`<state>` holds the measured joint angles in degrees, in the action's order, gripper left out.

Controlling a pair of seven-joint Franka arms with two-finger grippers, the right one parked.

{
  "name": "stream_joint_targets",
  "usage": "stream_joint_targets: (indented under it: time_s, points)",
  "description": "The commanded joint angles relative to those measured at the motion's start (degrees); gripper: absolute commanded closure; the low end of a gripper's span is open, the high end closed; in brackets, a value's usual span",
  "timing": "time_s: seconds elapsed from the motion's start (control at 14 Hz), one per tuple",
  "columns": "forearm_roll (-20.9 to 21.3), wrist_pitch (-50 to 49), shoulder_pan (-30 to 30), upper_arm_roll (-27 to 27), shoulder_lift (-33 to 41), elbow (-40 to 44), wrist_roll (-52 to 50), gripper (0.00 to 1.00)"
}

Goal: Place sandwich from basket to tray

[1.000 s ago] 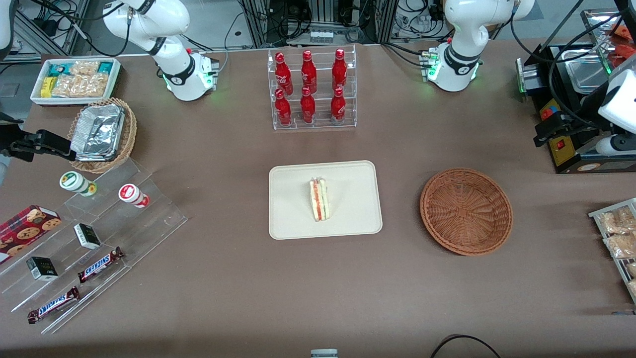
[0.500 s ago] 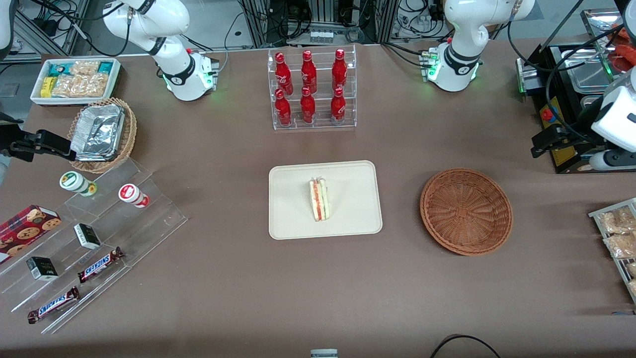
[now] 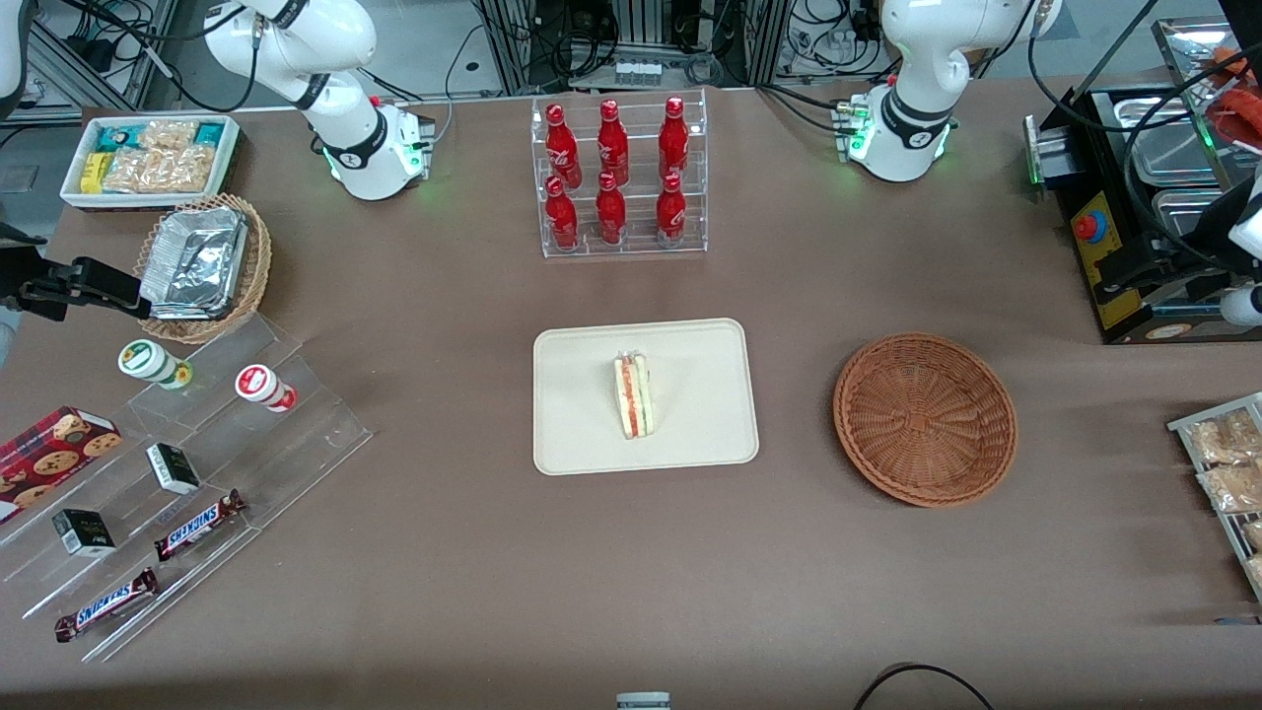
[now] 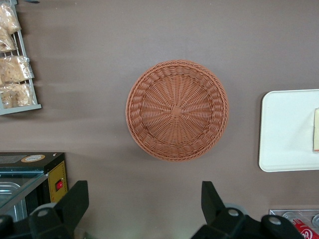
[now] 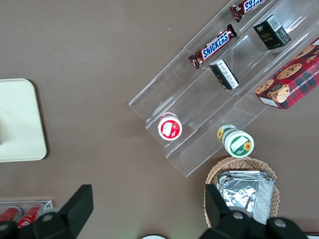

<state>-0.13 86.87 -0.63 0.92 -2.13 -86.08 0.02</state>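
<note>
Sandwich (image 3: 634, 396) lies on the cream tray (image 3: 582, 434) in the middle of the table. Nothing is in the brown wicker basket (image 3: 925, 419) beside the tray. Left gripper (image 4: 144, 199) hangs high above the table near the basket, its fingers (image 4: 77, 199) spread wide, holding nothing.

Only the left arm moved. In the front view its gripper (image 3: 1158, 271) slid further toward the working arm's end of the table vs. 1 s ago, away from the basket (image 3: 925, 419), and now the arm is nearly out of the pic. The red button on the black box (image 3: 1112, 268) by the basket showed before & still shows. Gripper fingers (image 4: 75, 201) are spread wide.
</note>
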Motion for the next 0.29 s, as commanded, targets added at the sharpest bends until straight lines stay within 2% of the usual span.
stream_joint_targets:
  time_s: [0.0,0.21]
  points:
    - [0.6,-1.4,-0.5,0.4,0.0,1.5,0.2,0.0]
    - [0.6,-1.8,-0.2,0.3,-0.2,2.3,0.2,0.0]
